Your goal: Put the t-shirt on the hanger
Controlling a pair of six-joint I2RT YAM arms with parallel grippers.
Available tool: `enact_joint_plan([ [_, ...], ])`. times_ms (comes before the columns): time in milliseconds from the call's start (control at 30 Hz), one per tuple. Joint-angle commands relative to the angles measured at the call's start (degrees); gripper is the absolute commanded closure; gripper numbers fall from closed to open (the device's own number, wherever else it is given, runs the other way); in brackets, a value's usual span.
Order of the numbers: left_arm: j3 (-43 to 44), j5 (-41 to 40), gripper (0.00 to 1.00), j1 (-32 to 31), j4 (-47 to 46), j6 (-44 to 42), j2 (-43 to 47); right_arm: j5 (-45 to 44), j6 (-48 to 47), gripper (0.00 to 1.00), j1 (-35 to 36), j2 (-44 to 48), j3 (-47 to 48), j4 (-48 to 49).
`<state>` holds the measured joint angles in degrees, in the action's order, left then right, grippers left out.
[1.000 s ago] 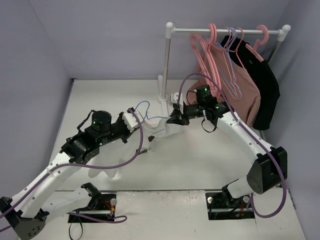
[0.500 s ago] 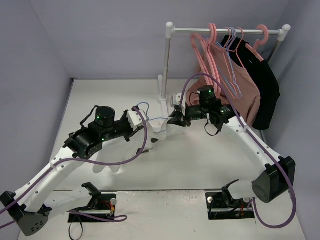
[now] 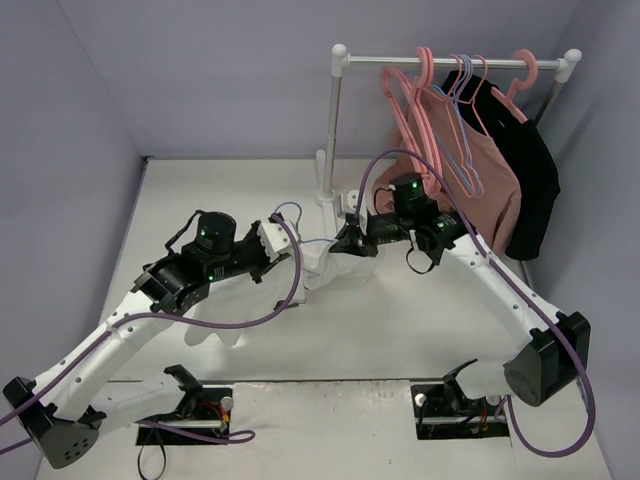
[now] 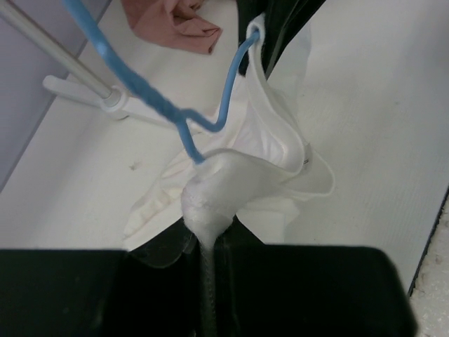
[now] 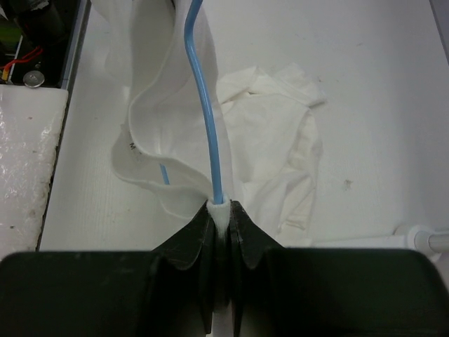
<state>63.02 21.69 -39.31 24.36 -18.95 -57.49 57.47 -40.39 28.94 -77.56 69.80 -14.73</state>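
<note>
Pinching a bunch of the t-shirt [image 4: 245,151] in the tight left gripper [image 4: 207,232] and the hanger [image 5: 208,126] wire (some cloth caught along) in the clamped right gripper [image 5: 221,210], above the table [image 3: 420,320] middle, wire running left to right between them.

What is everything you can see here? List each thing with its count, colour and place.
white cotton t-shirt: one, white, bunched above mid-table between both end effectors
light-blue wire hanger: one, light blue, amid the t-shirt's folds
white metal clothes rail: one, white, back right
pink plastic hangers: at least three, pink, hooked on the rail
dusty-pink top: one, dusty pink, hanging on the rail
black garment: one, black, hanging at the rail's right end
white table: one, white, under everything
robot arms: two, white and black, reaching from the near edge
left end effector: one, black, shut on the t-shirt
right end effector: one, black, shut on the hanger
</note>
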Motion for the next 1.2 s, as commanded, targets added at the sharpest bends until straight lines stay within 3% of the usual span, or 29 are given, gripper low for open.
enact_joint_plan([
  [0, 4.4, -8.0, 0.81, 0.8, 1.6, -1.7, 4.5, -0.9, 3.2, 1.00, -3.2, 2.7, 2.6, 2.8],
  [133, 5.1, -12.5, 0.60, 3.6, 4.0, -1.2, 8.2, -2.4, 4.1, 1.00, -5.5, 4.0, 5.1, 2.8],
  [333, 7.3, -14.2, 0.55, 12.4, 4.2, -0.4, 10.0, -0.5, 5.2, 1.00, -6.3, 4.1, 7.5, 2.8],
  [467, 9.1, -22.3, 0.54, 13.8, 1.5, 4.6, 9.4, 0.3, 6.0, 1.00, -6.3, 4.0, 10.5, 3.1],
  [667, 18.7, -40.2, 0.53, 13.8, 1.6, 12.8, 8.7, -2.0, 12.2, 1.00, -6.4, 0.0, 30.3, 4.9],
  [800, 24.6, -43.9, 0.52, 13.8, 2.4, 12.5, 7.8, -6.2, 18.5, 1.00, -6.4, -4.5, 50.0, 9.1],
  [967, 30.0, -43.9, 0.52, 13.7, 3.3, 12.2, 7.3, -8.6, 28.9, 1.00, -6.8, -11.3, 65.5, 14.1],
  [1100, 29.3, -43.1, 0.52, 13.7, 3.5, 12.4, 8.6, -8.4, 30.0, 1.00, -6.8, -9.2, 60.0, 15.7],
  [1167, 27.4, -42.6, 0.52, 13.7, 3.7, 12.6, 9.4, -8.4, 28.3, 1.00, -6.8, -4.2, 48.5, 15.8],
])
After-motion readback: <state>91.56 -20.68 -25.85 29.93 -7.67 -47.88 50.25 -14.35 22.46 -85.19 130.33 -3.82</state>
